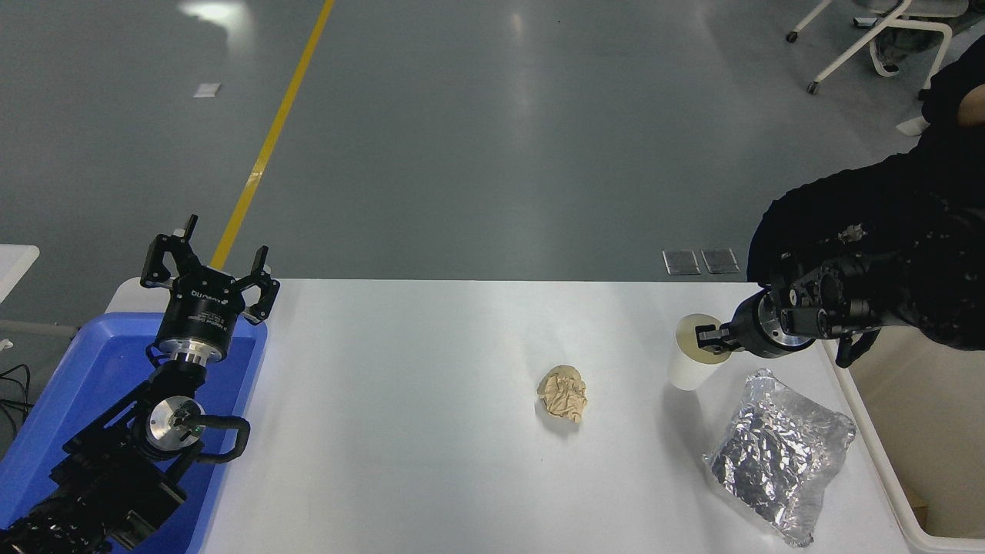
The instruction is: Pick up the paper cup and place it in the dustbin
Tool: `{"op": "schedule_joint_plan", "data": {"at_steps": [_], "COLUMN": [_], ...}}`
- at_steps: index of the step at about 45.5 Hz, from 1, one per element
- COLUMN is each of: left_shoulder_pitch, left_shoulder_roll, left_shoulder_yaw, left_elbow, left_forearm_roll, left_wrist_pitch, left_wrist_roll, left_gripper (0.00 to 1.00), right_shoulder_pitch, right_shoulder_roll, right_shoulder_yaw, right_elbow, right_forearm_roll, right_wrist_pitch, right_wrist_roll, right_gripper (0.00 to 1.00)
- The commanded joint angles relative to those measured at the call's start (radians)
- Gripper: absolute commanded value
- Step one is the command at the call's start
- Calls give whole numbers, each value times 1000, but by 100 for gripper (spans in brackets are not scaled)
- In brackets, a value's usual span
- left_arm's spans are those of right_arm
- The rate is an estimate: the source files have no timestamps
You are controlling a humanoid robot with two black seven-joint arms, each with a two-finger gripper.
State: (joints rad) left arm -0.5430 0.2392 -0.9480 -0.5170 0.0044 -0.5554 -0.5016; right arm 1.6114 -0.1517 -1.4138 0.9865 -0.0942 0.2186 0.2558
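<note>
The small white paper cup [691, 360] with its cream inside hangs upright, lifted off the white table [423, 462], at the right. My right gripper [709, 339] comes in from the right edge and is shut on the cup's near rim. The cream-white dustbin [868, 442] stands at the right edge, to the right of the cup and only partly in view. My left gripper [209, 269] is parked open at the lower left, above the blue tray.
A crumpled tan paper ball [563, 393] lies at mid-table. A crinkled silver foil bag [777, 452] lies between the cup and the dustbin. A blue plastic tray [77, 385] stands at the left. A person in black [869, 208] sits at the far right.
</note>
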Motion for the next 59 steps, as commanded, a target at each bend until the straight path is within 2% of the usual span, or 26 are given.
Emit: {"op": "schedule_joint_plan", "data": {"at_steps": [1, 10, 21, 37, 59], "left_shoulder_pitch": [0, 0, 0, 0, 0], "left_shoulder_roll": [0, 0, 0, 0, 0], "left_shoulder_yaw": [0, 0, 0, 0, 0], "left_elbow": [0, -1, 0, 0, 0], "left_forearm_roll": [0, 0, 0, 0, 0], "left_wrist_pitch": [0, 0, 0, 0, 0], "left_wrist_roll": [0, 0, 0, 0, 0], "left_gripper": [98, 98, 98, 98, 98], "right_shoulder_pitch": [165, 353, 521, 611, 538], "right_shoulder_roll": [-114, -222, -299, -325, -345], "right_shoulder_yaw": [12, 36, 35, 19, 13], "right_elbow": [38, 115, 143, 155, 104], "right_forearm_roll": [-50, -65, -65, -65, -52], "right_wrist_pitch": [64, 123, 208, 245, 228], "right_wrist_roll": [92, 103, 102, 103, 91], "right_gripper": [0, 0, 0, 0, 0]}}
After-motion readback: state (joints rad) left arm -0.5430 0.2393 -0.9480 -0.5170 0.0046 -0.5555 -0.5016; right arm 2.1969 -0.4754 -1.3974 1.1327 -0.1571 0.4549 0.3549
